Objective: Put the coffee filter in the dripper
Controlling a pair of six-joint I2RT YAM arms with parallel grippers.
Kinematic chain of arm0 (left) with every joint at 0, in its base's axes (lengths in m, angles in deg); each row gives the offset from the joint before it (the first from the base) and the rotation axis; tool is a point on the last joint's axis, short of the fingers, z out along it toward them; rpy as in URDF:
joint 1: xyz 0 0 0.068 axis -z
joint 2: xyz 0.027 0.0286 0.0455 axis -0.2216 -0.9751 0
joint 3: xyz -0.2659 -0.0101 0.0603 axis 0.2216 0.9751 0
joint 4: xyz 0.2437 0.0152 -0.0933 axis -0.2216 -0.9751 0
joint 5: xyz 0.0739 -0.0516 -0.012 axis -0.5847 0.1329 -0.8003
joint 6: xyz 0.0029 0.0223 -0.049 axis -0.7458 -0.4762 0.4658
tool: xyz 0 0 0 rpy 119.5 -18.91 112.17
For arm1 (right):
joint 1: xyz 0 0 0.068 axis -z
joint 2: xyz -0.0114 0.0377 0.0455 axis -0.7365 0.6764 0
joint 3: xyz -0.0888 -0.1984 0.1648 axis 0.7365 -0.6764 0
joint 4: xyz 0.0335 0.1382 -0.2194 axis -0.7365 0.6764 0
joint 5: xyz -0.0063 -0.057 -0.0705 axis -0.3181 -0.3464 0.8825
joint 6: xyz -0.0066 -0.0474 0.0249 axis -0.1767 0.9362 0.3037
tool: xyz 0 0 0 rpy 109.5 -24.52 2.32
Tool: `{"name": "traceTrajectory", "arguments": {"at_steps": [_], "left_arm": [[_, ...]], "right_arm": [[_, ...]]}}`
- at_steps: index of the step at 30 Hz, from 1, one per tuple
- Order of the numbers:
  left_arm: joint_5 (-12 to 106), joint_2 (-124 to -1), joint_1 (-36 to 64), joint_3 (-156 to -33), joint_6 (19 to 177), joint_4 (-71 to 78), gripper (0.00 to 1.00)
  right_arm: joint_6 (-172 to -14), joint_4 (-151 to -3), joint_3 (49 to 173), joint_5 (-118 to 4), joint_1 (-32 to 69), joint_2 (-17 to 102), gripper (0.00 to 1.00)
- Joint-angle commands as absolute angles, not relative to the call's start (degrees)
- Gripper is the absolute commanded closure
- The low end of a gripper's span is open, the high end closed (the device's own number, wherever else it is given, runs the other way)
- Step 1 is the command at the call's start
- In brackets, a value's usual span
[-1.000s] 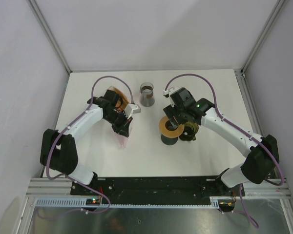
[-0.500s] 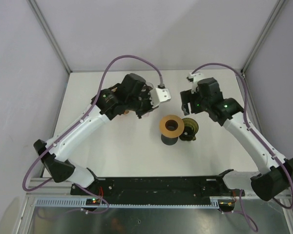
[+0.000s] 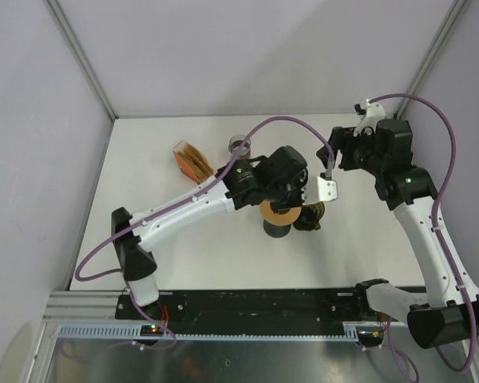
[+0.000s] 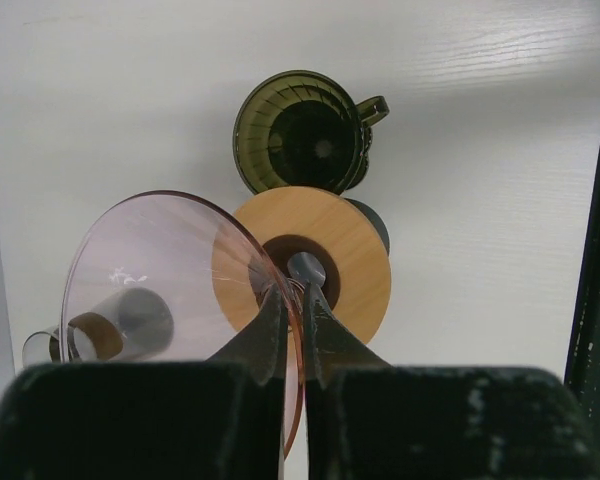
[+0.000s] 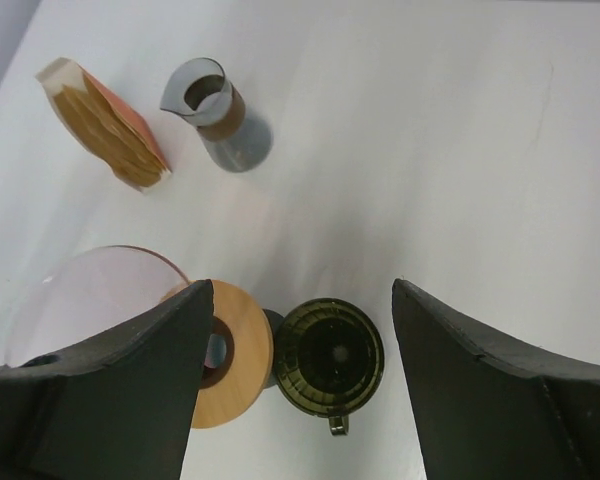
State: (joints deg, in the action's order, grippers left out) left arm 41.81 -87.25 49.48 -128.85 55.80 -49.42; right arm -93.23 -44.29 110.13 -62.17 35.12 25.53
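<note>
Step in hand: carry-over. The left hand [image 4: 292,297] is clenched on the rim of the pink translucent cone [image 4: 170,290], which I take for the filter; it hangs in the air over the wooden ring [image 4: 355,262] on its dark stand, off the surface [image 3: 223,259]; the dark green ribbed dripper [image 4: 302,130] sits just beside that ring, nothing in it; right hand [image 5: 300,290] spread wide, grasping nothing, held clear of the pair; paper filter stack [image 5: 105,125] and glass jug [image 5: 220,110] well apart at the far side, not involved; next move, as I judge it — centre the cone over the dripper mouth, turn its point down, lower till it seats, then let go; risk — a rim pinch may leave it cocked.
</note>
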Motion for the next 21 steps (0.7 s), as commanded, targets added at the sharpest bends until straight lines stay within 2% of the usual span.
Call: {"name": "traceTrajectory", "arguments": {"at_steps": [1, 7, 21], "left_arm": [[39.61, -87.04, 49.61, -131.34, 56.22, -44.17, 1.00], [39.21, -87.17, 49.90, -128.62, 57.91, -41.48, 1.00], [40.52, -84.44, 49.95, -119.97, 59.91, -37.53, 1.00]], "right_arm": [[-94.82, -47.94, 109.41, -69.11, 36.08, 24.63, 0.23], [-94.72, -48.47, 108.34, -73.70, 36.10, 26.01, 0.23], [-94.32, -48.76, 107.81, -76.08, 35.24, 27.35, 0.24]]}}
